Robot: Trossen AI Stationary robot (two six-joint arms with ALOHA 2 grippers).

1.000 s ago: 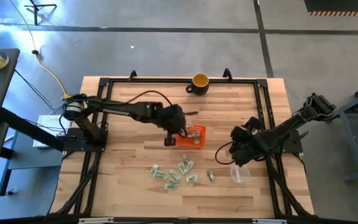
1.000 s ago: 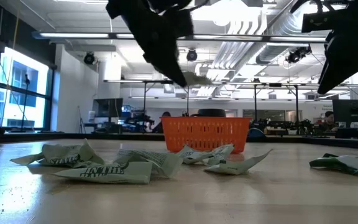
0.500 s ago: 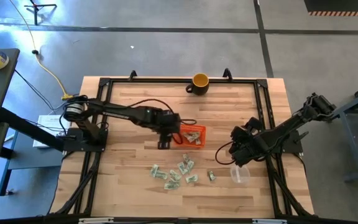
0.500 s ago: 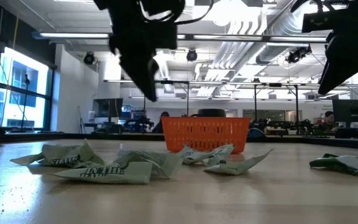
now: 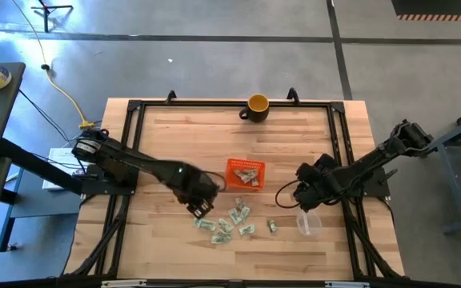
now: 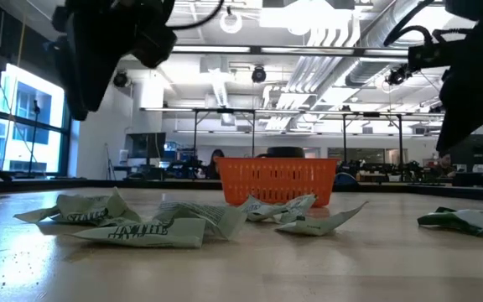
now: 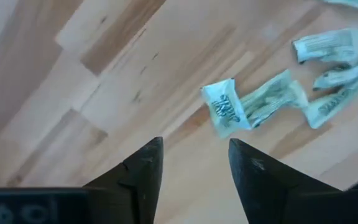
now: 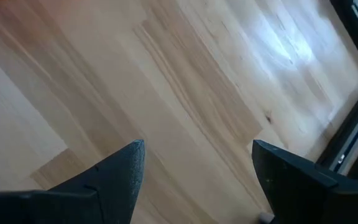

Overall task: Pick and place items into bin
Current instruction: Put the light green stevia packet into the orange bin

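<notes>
Several pale green and white wrapped pieces (image 5: 229,222) lie flat on the wooden table near its front; they also show in the low view (image 6: 141,222). The orange perforated bin (image 5: 245,174) stands at mid-table and holds a few pieces. My left gripper (image 5: 200,208) is open and empty above the leftmost pieces. In its wrist view (image 7: 194,171) one piece (image 7: 225,112) lies just beyond the fingertips. My right gripper (image 5: 306,192) is open and empty over bare wood to the right of the bin, and its wrist view (image 8: 197,168) shows only table.
A clear plastic cup (image 5: 309,224) lies just near-side of my right gripper. A black mug with a yellow inside (image 5: 258,105) stands at the far edge. A black frame (image 5: 134,120) runs round the tabletop. Bare wood lies left of and behind the bin.
My left gripper has moved from over the bin's left side toward the table's near and left edges, and now hangs above the leftmost loose pieces. The pieces on the table have not moved.
</notes>
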